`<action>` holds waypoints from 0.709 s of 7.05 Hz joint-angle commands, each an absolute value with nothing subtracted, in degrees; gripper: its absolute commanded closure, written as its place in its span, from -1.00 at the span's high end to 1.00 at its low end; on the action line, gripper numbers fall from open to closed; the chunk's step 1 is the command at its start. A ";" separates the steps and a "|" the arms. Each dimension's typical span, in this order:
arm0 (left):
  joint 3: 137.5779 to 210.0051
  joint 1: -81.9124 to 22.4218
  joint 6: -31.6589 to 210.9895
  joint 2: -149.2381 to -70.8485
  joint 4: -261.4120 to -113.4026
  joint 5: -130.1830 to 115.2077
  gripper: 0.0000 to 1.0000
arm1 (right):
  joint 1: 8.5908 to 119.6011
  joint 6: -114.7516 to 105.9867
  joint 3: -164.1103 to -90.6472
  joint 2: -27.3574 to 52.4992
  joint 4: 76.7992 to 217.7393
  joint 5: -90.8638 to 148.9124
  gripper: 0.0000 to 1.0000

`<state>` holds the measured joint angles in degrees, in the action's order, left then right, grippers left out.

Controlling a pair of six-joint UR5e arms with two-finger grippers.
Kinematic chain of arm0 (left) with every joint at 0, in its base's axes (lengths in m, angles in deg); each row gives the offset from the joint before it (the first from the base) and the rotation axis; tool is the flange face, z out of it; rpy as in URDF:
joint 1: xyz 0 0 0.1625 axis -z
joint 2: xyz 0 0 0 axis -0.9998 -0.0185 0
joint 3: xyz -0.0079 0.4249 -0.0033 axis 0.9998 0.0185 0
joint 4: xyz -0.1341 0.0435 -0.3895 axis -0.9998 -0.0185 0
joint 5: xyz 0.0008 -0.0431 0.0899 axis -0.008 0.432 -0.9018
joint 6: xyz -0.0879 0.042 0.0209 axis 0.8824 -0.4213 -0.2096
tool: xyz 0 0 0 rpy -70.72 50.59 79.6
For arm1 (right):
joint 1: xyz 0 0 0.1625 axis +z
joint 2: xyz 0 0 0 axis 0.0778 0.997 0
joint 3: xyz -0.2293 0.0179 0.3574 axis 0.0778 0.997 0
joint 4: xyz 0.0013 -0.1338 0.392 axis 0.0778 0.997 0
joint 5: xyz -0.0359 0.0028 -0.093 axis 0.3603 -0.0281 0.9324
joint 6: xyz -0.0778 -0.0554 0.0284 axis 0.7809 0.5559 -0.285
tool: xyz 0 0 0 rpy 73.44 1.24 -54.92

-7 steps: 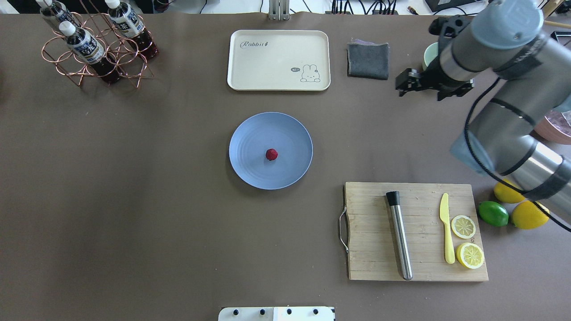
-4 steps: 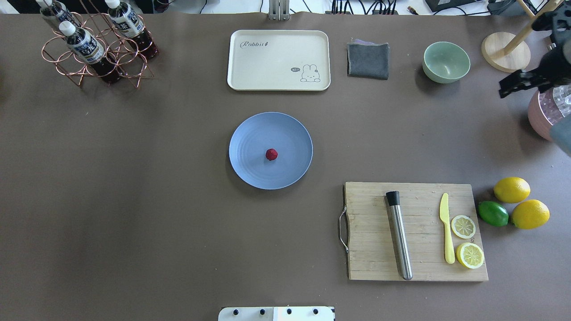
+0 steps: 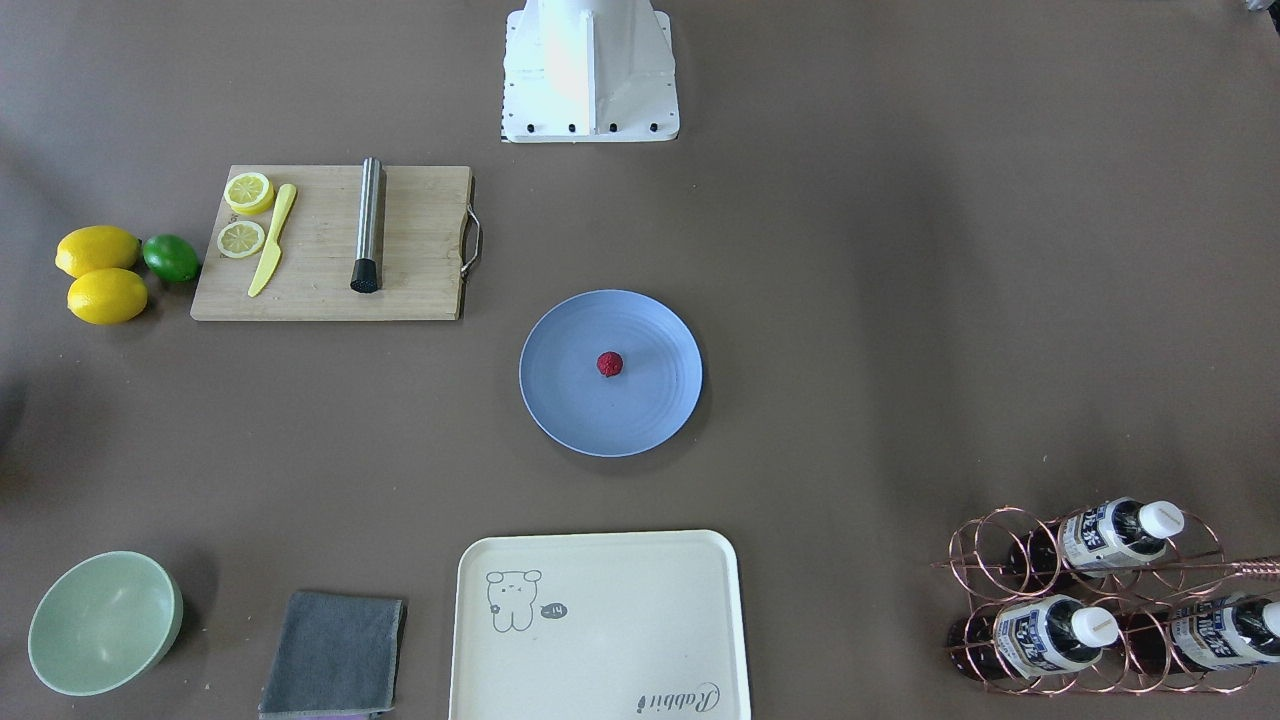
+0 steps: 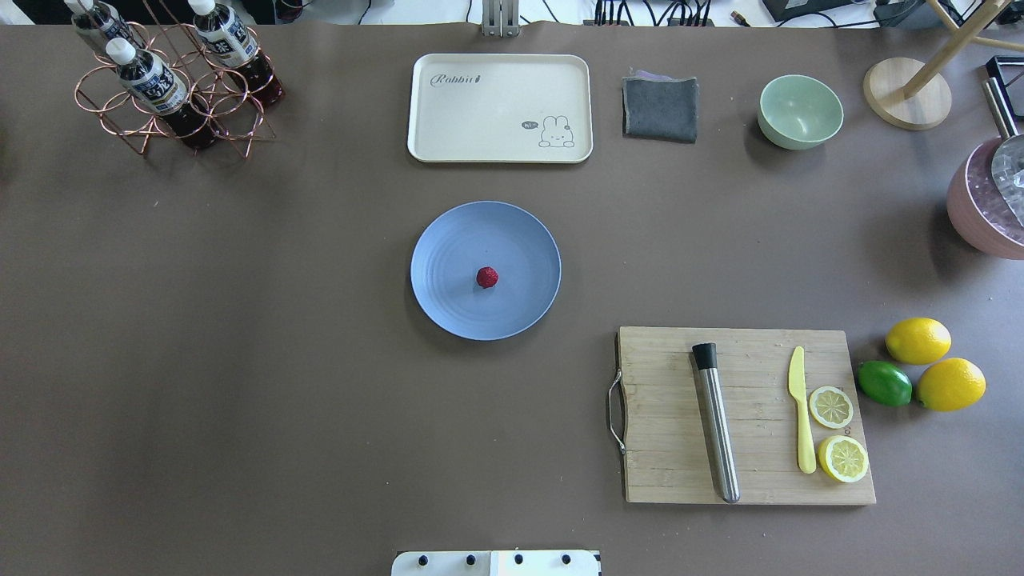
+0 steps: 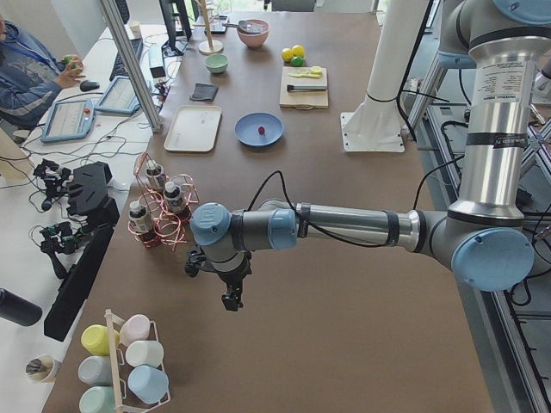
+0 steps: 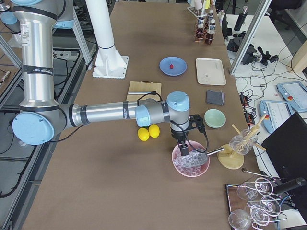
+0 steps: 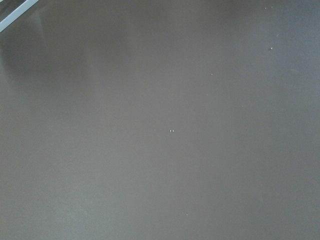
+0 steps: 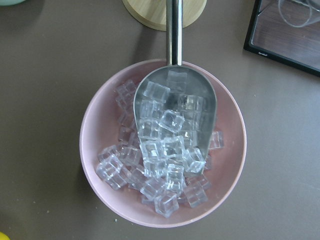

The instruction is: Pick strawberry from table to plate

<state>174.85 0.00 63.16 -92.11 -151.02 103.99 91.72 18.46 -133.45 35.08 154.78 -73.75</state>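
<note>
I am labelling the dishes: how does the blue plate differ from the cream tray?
The plate is round and pale blue; the tray is rectangular and cream. The plate holds the strawberry; the tray bears only a small drawing. Both lie flat on the table.

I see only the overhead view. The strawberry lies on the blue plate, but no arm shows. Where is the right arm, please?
Observer: The right side view shows it stretched low, the right tool hanging over the pink bowl at the end of the table.
Operator: What is in that bowl? My view cuts it off.
Observer: The right wrist camera shows ice cubes and a metal scoop lying in it.
Operator: And the left one?
Observer: In the left side view the left tool hangs over bare table, beyond the bottle rack. Open or shut, I cannot tell.
</note>
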 commanded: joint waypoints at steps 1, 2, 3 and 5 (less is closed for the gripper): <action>174.76 1.32 63.16 -92.03 -151.02 103.96 0.96 | 94.11 21.97 -132.91 37.49 156.22 -74.08 1.00; 174.76 1.50 63.16 -92.03 -150.85 104.04 0.96 | 94.11 21.61 -132.13 38.81 156.22 -74.34 1.00; 174.76 1.76 63.07 -91.33 -150.93 104.31 0.96 | 94.11 21.44 -129.86 38.48 156.30 -74.60 1.00; 174.84 1.85 63.07 -90.89 -150.93 104.40 0.96 | 94.11 9.82 -126.41 37.95 156.04 -81.51 1.00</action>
